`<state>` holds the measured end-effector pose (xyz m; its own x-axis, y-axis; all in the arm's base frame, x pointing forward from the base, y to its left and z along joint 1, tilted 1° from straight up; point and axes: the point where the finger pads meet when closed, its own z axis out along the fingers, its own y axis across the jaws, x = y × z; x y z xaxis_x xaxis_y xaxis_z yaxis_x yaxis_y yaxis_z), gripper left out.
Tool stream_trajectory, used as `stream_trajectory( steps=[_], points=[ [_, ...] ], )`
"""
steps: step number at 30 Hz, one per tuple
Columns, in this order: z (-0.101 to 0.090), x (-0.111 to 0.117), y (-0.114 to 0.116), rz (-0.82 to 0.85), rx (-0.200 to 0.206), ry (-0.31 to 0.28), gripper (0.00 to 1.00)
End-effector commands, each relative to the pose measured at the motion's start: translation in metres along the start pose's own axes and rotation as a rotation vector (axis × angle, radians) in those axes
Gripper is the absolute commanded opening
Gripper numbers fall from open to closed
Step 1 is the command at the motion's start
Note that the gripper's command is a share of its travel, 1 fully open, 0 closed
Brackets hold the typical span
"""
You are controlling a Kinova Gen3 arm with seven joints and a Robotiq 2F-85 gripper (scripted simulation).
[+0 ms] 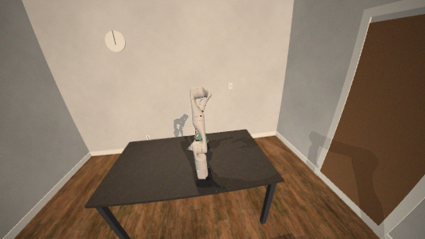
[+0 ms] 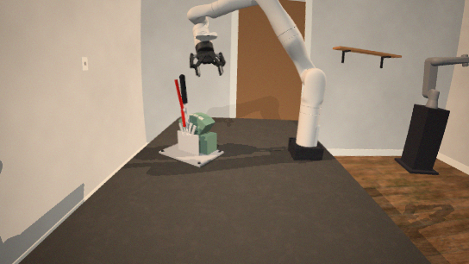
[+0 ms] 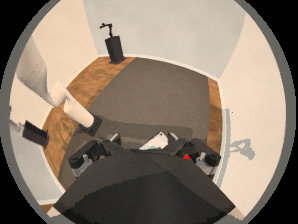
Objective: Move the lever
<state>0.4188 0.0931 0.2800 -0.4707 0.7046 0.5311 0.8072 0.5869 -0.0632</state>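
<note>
Exterior view: I see my arm (image 2: 302, 65) rising from a black base (image 2: 321, 154) on the dark table (image 2: 241, 207) and arching over toward the wall side.
Hand: my hand (image 2: 208, 69) hangs in the air, pointing down, fingers spread wide, nothing between them.
Hand position: it sits above the lever and a little toward the door side, apart from it, touching nothing.
Lever: black handle (image 2: 183, 88) standing nearly upright, leaning slightly toward the wall.
Bar: red bar (image 2: 179, 101) runs just beside the handle on its wall side, splayed away from it at the top and meeting it lower down.
Housing: green block (image 2: 206, 131) behind a pale grey box (image 2: 188, 142), both on a light plate (image 2: 170, 152) that lies flat on the table.
Number plates: small pale tabs (image 2: 190, 128) show at the foot of the lever; I cannot read any digits, so I cannot tell which notch the lever is in.
Top view: my arm (image 1: 198, 129) stands near the middle of the table (image 1: 137, 176), folded high; a sliver of green and red shows behind it.
Wrist view: dark fingers sit at either side of the frame, with the table beyond and a spot of red (image 3: 188, 157) near the right one.
Room: brown door (image 2: 267, 65), wall shelf (image 2: 366, 52), a grey arm on a black stand (image 2: 424, 138), a round clock (image 1: 115, 41).
</note>
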Motion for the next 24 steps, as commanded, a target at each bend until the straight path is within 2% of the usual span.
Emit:
stream_trajectory(
  steps=[1, 6, 10, 12, 17, 24],
  points=[
    [-0.014, -0.003, 0.028, -0.166, 0.025, -0.128, 1.00],
    [-0.049, -0.018, 0.066, -0.422, 0.075, -0.353, 1.00],
    [-0.074, -0.021, 0.089, -0.554, 0.104, -0.476, 1.00],
    [-0.074, -0.021, 0.089, -0.554, 0.104, -0.476, 1.00],
    [-0.087, -0.020, 0.101, -0.621, 0.120, -0.540, 1.00],
    [-0.088, -0.020, 0.102, -0.625, 0.121, -0.545, 1.00]
  ],
)
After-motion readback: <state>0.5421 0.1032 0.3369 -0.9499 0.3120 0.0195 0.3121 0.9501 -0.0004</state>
